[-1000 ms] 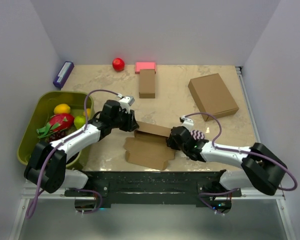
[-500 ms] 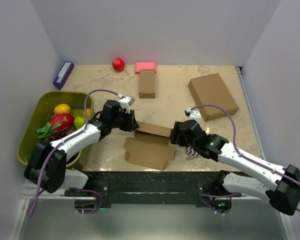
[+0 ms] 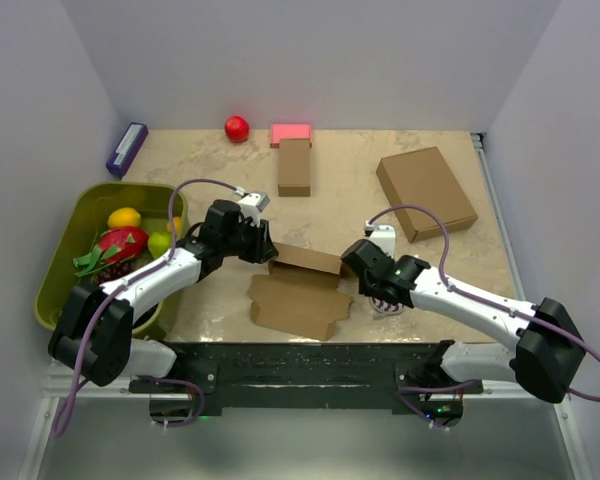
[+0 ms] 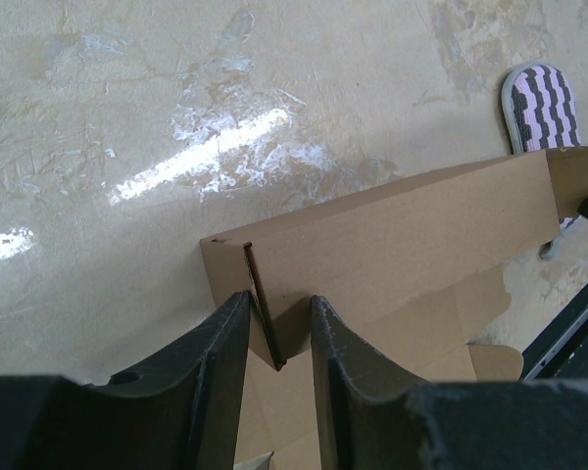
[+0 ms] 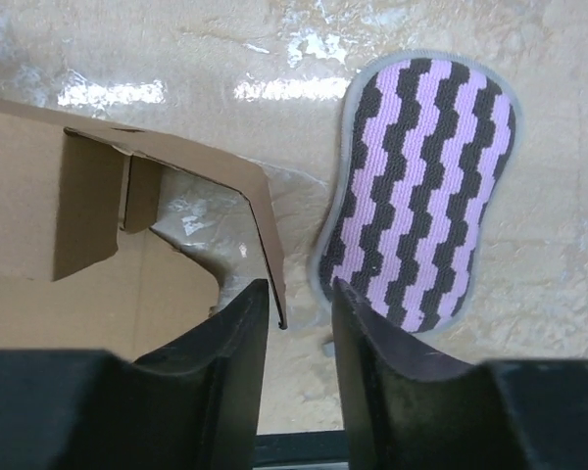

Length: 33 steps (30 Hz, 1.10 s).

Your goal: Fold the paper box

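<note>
The paper box is lying half-formed on the desk near its front edge, between both arms, with its back wall standing up. The left fingers are seemingly pinching that wall's left end. The right fingers are straddling the right end flap, slightly parted and not clamping it. A striped purple pad is lying just beside them.

green bin w/ fruit (far left); red ball, pink block at back; striped pad.
</note>
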Available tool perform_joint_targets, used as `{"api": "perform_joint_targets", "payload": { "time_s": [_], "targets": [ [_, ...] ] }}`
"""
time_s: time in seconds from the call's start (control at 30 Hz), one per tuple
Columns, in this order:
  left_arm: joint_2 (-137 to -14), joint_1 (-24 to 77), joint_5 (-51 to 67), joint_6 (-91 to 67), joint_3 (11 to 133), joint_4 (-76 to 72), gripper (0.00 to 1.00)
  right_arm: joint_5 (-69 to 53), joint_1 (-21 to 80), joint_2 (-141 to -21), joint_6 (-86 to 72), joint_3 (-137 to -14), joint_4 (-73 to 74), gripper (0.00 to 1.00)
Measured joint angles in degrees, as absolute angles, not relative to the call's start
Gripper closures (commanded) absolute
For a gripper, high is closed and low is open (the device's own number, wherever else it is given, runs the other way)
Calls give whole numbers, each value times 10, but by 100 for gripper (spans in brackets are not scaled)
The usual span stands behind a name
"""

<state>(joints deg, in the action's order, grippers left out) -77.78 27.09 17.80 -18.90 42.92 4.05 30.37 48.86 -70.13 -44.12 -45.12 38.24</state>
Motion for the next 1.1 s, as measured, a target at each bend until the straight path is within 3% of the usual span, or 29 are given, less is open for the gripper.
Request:
{"api": "perform_joint_targets", "payload": {
  "time_s": [0.03,0.17,0.87,1.1],
  "targets": [
    [-778,271,178,-189,429,41,65,303,489,-701,-440,-451,383,87],
    [-778,271,178,-189,429,41,65,287,489,-697,-432,-453,383,100],
    [-779,305,108,-174,444,55,67,154,468,-722,-390,-517,382,100],
    [-780,312,91,-167,448,60,68,170,462,-740,-369,-526,398,100]
  ]
}}
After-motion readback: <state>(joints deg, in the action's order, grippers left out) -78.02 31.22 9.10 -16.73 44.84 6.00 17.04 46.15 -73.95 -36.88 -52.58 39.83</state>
